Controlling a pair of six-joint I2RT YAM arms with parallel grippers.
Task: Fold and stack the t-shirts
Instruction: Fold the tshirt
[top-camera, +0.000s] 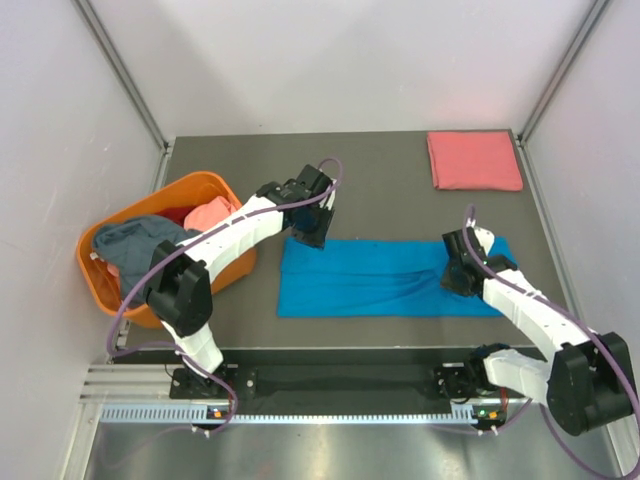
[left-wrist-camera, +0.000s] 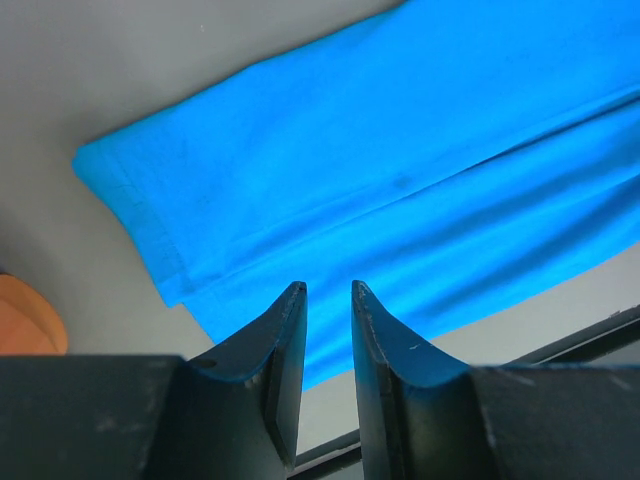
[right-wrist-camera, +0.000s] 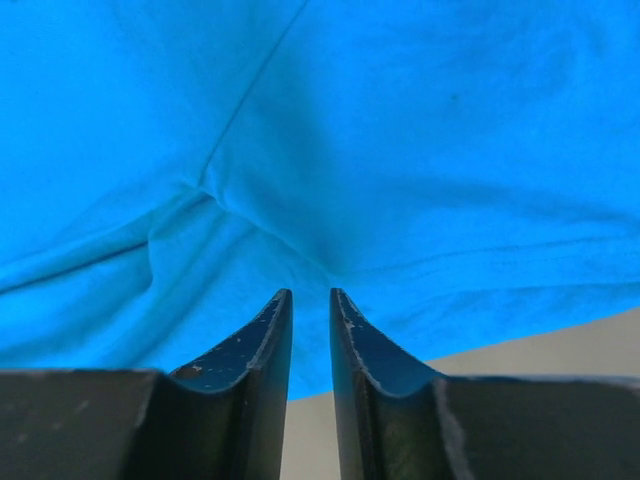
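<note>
Top external view: the blue t-shirt (top-camera: 385, 282) lies flat on the near middle of the worktop (top-camera: 380, 190). It is folded lengthwise into a long band running left to right. Soft creases gather toward its right end, and the left wrist view shows doubled layers with a stitched hem at its left end. A folded salmon-pink t-shirt (top-camera: 475, 160) sits as a neat rectangle in the far right corner, well apart from the blue one.

The orange basket (top-camera: 215, 185) stands at the left edge of the worktop. It holds a crumpled grey-blue t-shirt (top-camera: 135, 240) and a bunched salmon-pink t-shirt (top-camera: 210, 215). The left arm (top-camera: 235, 235) stretches across the basket's right side.

The left tool (top-camera: 306, 238) is over the blue t-shirt's far left corner, its fingers a little apart with nothing between them. The right tool (top-camera: 455, 275) is at the shirt's right end, fingers also narrowly apart and gripping nothing. Its tips seem just above the cloth, though contact is hard to judge.

The blue t-shirt's near edge runs close to the worktop's near edge. A bare strip of worktop lies between the blue t-shirt and the folded one. Pale walls and metal posts close in the left and right sides.
</note>
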